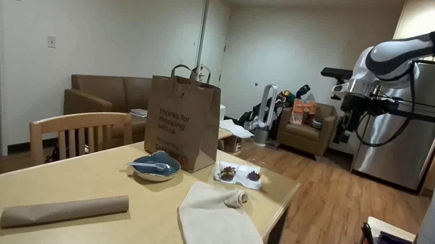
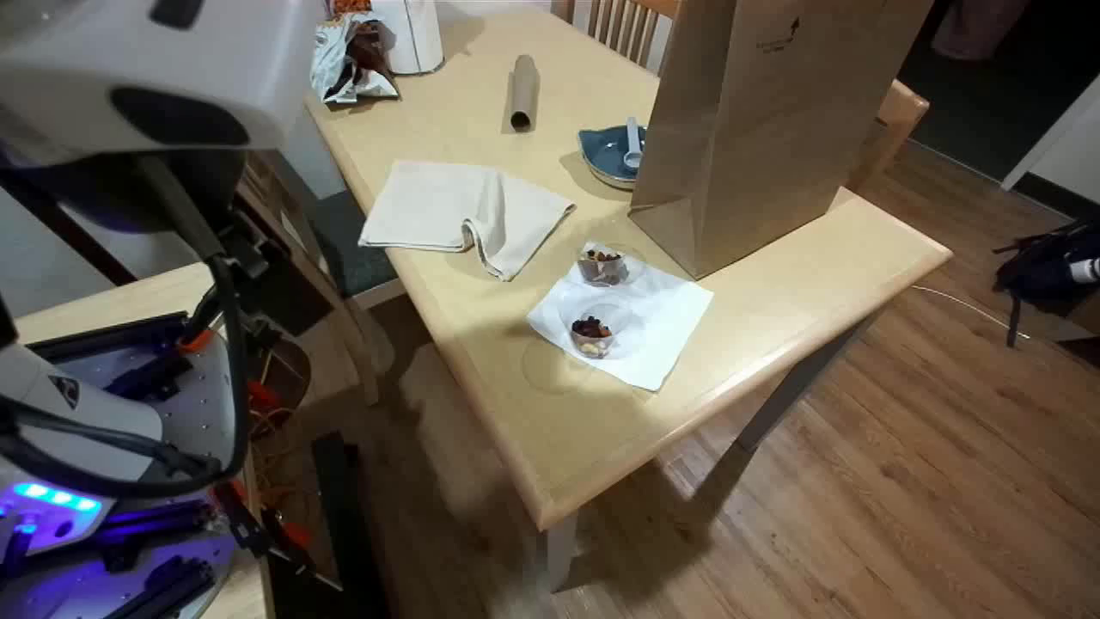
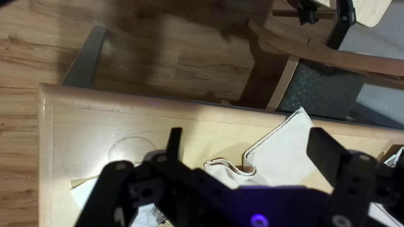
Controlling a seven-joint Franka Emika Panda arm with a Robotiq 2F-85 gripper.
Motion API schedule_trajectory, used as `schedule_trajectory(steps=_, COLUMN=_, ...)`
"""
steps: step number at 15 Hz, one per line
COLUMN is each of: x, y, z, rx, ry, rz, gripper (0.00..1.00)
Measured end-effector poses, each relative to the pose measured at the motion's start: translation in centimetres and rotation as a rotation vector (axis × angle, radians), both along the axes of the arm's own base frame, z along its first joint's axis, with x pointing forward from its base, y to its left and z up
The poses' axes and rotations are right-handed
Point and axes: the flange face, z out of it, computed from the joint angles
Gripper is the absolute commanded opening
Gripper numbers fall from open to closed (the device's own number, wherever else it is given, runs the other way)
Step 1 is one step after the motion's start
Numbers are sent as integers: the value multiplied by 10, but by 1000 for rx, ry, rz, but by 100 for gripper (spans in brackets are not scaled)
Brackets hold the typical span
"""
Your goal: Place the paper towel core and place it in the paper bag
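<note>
Core point(image 1: 65, 212): is lying lower left in an exterior view. Claw point(image 3: 246, 138): is gaping, holding nothing. Bag point(image 1: 181, 118): is standing mid-frame there. Likely risk: toppling, if the long core is snagging it on entry.

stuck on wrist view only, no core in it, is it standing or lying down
Observer: The core is lying on its side on the table.
Operator: ok and the bag, upright or tipped over
Observer: Upright; it stands on its base in both exterior views.
Operator: anything close beside it
Observer: Yes, a blue bowl with a spoon in it sits right by the bag's base; I can't tell whether bowl and bag touch.
</note>
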Motion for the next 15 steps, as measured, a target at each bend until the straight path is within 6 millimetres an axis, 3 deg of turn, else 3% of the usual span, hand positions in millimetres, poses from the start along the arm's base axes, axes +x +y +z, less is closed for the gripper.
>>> schedule_trajectory(steps=4, x=-1, y=-1, z=1, rx=14, ry=3, rz=-39, gripper=100)
schedule_trajectory(steps=7, x=-14, y=-15, z=-1, rx=40, ry=55, rz=-129, gripper=100)
schedule_trajectory(steps=11, x=-13, y=-13, z=1, rx=28, ry=51, rz=-113, gripper=100)
schedule_trajectory(steps=13, x=-8, y=-5, z=2, rx=4, ry=34, rz=-26, gripper=100)
schedule_trajectory(steps=15, x=6, y=21, z=5, rx=-33, ry=26, rz=68, gripper=100)
